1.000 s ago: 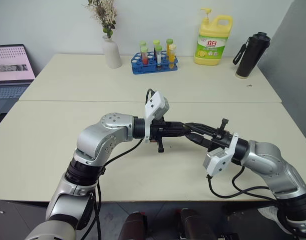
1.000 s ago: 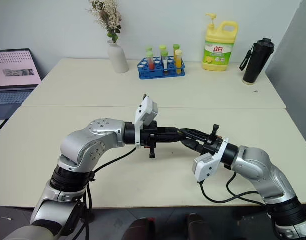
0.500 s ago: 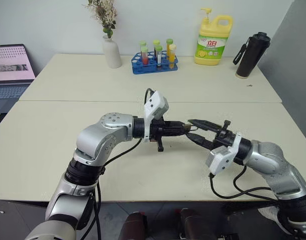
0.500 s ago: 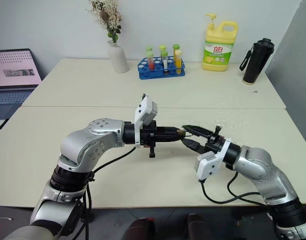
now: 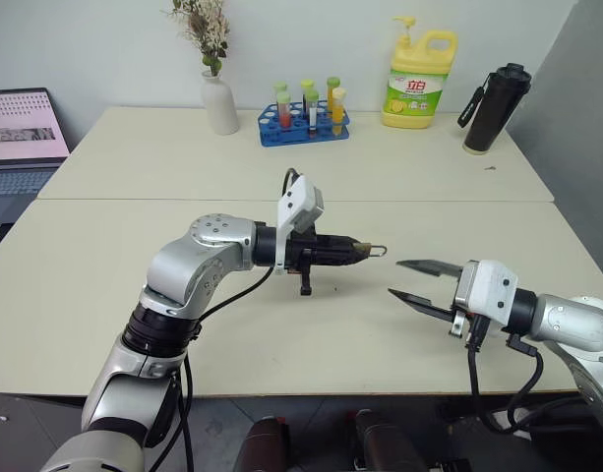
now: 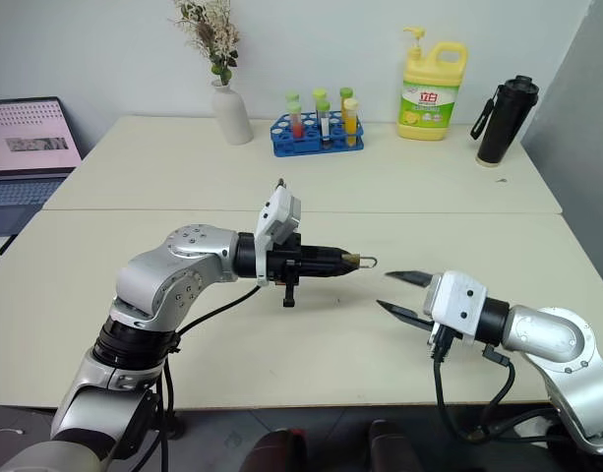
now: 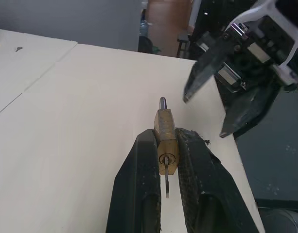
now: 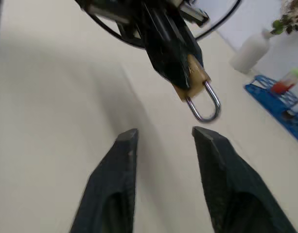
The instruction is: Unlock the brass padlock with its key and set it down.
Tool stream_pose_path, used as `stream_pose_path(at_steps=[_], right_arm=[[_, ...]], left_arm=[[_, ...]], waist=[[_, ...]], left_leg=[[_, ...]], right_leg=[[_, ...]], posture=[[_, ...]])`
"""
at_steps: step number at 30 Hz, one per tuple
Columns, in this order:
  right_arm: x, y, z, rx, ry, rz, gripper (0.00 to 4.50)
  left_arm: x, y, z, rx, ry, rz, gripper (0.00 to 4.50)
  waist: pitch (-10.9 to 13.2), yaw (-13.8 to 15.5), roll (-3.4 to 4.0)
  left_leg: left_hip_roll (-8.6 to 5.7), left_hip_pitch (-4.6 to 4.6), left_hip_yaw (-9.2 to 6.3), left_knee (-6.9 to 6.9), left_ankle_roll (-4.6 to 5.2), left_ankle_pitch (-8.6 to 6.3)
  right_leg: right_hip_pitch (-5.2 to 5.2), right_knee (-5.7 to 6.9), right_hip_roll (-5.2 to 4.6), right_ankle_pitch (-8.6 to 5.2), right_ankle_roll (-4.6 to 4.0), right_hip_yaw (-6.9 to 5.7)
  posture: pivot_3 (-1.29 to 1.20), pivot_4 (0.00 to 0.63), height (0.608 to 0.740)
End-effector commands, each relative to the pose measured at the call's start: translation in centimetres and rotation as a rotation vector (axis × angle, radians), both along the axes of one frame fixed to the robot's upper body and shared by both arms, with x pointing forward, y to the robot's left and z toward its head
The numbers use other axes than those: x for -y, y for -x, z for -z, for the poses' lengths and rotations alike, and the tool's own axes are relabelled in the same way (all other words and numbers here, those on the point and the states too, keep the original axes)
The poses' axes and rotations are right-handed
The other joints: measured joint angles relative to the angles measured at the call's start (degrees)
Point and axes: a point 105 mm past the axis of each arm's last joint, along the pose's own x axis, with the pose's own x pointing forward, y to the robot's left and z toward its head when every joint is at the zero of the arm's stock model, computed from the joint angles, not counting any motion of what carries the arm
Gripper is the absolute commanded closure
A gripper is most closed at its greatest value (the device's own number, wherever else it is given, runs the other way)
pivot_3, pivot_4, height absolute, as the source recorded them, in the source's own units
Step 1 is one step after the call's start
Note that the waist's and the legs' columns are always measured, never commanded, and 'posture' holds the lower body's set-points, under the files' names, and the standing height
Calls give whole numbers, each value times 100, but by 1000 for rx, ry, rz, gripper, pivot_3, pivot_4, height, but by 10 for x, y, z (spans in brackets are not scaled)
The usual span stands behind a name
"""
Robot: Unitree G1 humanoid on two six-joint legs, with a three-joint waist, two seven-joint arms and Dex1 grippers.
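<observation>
the scene is seen from the head by a stereo pair, aimed forward and down over both arms and the table (image 5: 104,324), its far edge included. a close look along the left gripper (image 7: 166,145) is given by the left wrist view, with the right gripper (image 7: 207,109) caught beyond. the reverse is given by the right wrist view (low over the tabletop). the brass padlock (image 8: 193,77) is shared by all views.

Two cream tables (image 5: 281,177) pushed together, white wall (image 5: 104,49) behind, grey partition (image 5: 586,108) at right
</observation>
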Motion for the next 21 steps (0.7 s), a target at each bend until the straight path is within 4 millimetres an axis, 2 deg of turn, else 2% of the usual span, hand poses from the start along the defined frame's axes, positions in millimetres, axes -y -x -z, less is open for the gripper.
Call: stream_pose_path(at_steps=[1, 3, 10, 21], right_arm=[[-6, 4, -17, -18, -59, -11, 3854], [-9, 2, -22, -37, -90, -9, 4490], [-8, -5, -26, -47, -100, 2, 4500], [-1, -13, -15, -65, -10, -34, 4500]], left_arm=[[3, 9, -12, 65, 1, 74, 4329], [3, 14, -11, 72, -8, 107, 4329], [0, 22, -11, 71, -10, 141, 4329], [-1, 31, -8, 73, -16, 188, 4329]], waist=[[0, 1, 0], [0, 3, 0], [0, 5, 0], [0, 4, 0]], left_leg=[[-1, -1, 1, 1, 0, 0], [-1, -2, 1, 1, 0, 0], [-1, -4, 0, 0, 1, -1], [-1, -4, 1, -1, 1, -1]], right_leg=[[0, -1, 0, 0, 0, 1], [0, -3, -1, 0, 2, 0], [-1, -5, 0, -1, 3, -1], [-1, -6, 1, -1, 4, -1]], posture=[[0, 150, 740], [0, 150, 740], [0, 150, 740], [0, 150, 740]])
